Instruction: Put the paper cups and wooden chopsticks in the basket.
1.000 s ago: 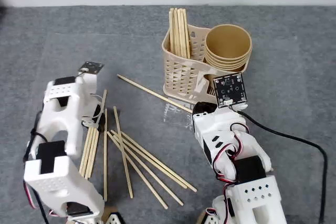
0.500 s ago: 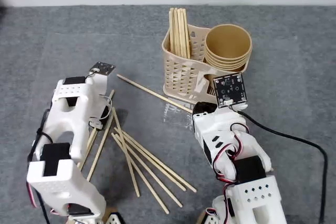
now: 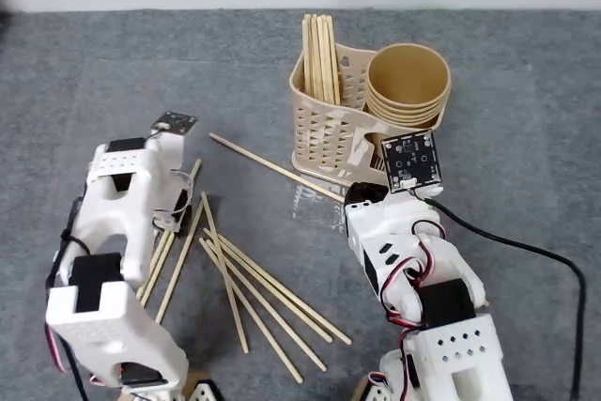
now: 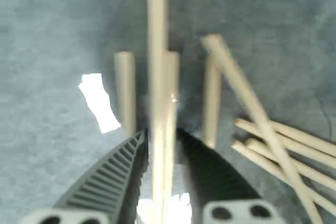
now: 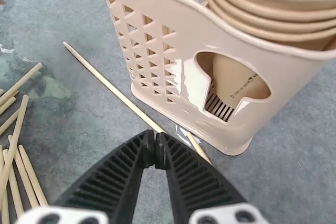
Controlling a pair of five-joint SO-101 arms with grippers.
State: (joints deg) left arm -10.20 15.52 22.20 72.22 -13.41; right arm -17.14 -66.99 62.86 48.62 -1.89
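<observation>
Heads up, from the high view both sets of my fingers are tucked under my own wrists, so I'm going by the wrist cams. My left gripper (image 4: 161, 135) has its jaws nearly closed around one chopstick (image 4: 156, 51). It runs straight out between them, and its near end is cut off at the frame edge. It's pretty blurry there, and I can't tell if a second stick is pinched in with it.

The loose chopsticks (image 3: 263, 293) are fanned out just beside that gripper, toward the table's (image 3: 526, 232) near edge. There's also a white patch (image 4: 100, 103) I can't make out.

My right gripper (image 5: 155, 149) is fully closed on nothing, near the basket (image 5: 157, 40), with two chopsticks lying just past its tips. The basket sits toward the far edge, with the paper cups (image 3: 408, 82) stacked inside and upright chopsticks (image 3: 319, 53) next to them.
</observation>
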